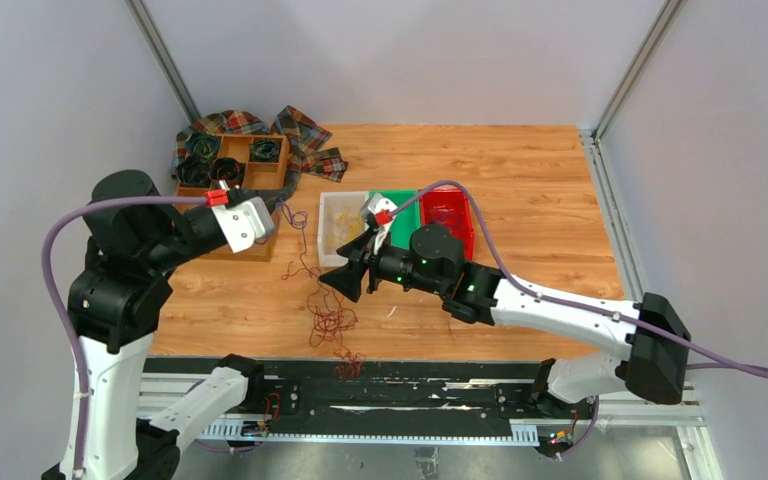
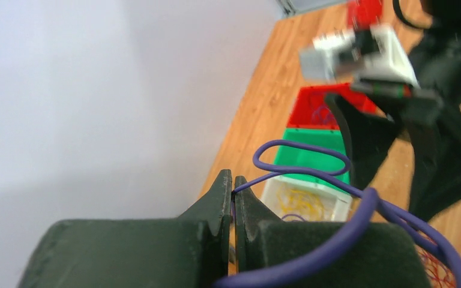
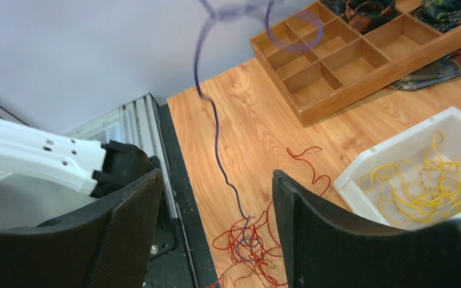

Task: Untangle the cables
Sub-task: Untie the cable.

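From above, the cables point(image 1: 330, 318) lie in a loose red-brown heap on the table point(image 1: 530, 190). The heap is near the front edge, between the two arms, and a few strands trail down to the very edge. One purple wire point(image 1: 298, 225) goes up out of the heap to the left tool point(image 1: 280, 203), which is up in the air by the wooden tray point(image 1: 260, 176). The right tool point(image 1: 343, 285) hangs just right of the heap, in front of the white bin point(image 1: 326, 240). Yellow wires point(image 1: 345, 225) lie in that bin. Beside it come a green bin point(image 1: 402, 200) and then a red bin point(image 1: 448, 215). Black rolls point(image 1: 196, 172) sit in the tray, and a checked cloth point(image 1: 305, 130) lies behind it.

The left wrist camera shows the left tool point(image 2: 233, 191) clenched tight on the purple wire point(image 2: 300, 147) (the wire comes out right at the tips). The wire makes a loop in the air in front of the bins. The right tool is a blurry black shape on the right side.

The right wrist camera shows the right tool point(image 3: 216, 174) released. Its two fingers are wide apart and nothing is between them. Past them, the purple wire point(image 3: 216, 150) drops from high up into the red-brown heap point(image 3: 246, 246) on the table. The white bin point(image 3: 396, 135) with the yellow wires point(image 3: 426, 186) is on the right, apart from the heap. The wooden tray point(image 3: 360, 78) is farther back.
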Tool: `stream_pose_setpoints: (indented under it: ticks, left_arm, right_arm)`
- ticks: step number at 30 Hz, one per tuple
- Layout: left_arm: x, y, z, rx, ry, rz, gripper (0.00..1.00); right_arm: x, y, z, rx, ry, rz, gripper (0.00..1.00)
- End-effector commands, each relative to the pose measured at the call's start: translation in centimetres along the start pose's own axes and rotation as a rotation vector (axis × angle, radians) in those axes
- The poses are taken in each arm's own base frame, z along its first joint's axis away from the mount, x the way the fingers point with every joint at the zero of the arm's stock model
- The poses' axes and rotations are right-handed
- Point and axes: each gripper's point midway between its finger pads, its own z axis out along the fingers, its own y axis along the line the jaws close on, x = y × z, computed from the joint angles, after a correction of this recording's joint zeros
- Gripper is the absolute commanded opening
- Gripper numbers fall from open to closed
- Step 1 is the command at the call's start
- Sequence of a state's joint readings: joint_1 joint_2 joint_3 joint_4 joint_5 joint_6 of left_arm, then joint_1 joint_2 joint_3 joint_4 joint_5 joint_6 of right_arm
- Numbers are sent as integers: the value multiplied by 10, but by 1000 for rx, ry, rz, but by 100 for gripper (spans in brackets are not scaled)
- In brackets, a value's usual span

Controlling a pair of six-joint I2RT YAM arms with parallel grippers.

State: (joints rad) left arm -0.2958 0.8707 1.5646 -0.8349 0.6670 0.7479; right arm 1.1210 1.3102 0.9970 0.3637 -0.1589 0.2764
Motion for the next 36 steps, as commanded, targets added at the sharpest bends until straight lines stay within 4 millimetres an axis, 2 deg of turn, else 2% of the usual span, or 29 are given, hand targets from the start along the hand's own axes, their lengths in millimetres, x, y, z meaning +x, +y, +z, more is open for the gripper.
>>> stream_pose_setpoints:
  ticks: [1, 4, 8, 15, 17, 18, 21, 24, 28, 30, 31, 36]
  left_arm:
    - [-22, 25, 5, -24, -40, 55, 1]
    - [-31, 39, 6, -47, -48, 84, 1]
    - [-41, 47, 6, -58, -65, 95, 1]
    - [-45, 45, 3, -63, -74, 63, 1]
    - [-45, 44, 1, -66, -74, 66, 0]
    - [-45, 44, 0, -68, -72, 63, 1]
    - [-41, 45, 1, -83, -62, 36, 1]
    - [-26, 57, 5, -195, -42, -93, 3]
    - [-6, 38, 7, -205, -48, -202, 4]
    - [1, 19, 8, -170, -64, -250, 13]
    - [10, 7, 10, -145, -63, -280, 15]
    - [24, -40, 11, 3, -72, -328, 20]
  right_arm:
    - [32, 2, 15, -54, 40, -55, 68]
    - [51, -1, 22, -54, 78, -59, 68]
    - [60, -10, 34, -23, 88, -75, 67]
    - [51, -28, 58, 67, 51, -87, 57]
    - [51, -39, 64, 120, 50, -96, 48]
    - [53, -44, 66, 147, 56, -102, 40]
    - [46, -56, 64, 211, 55, -107, 4]
    - [29, -61, 54, 238, 22, -104, 1]
    - [-5, -64, 35, 243, -44, -101, 1]
    - [-18, -61, 27, 236, -71, -110, 1]
    - [-22, -60, 24, 231, -79, -113, 1]
    - [-33, -53, 14, 204, -84, -135, 1]
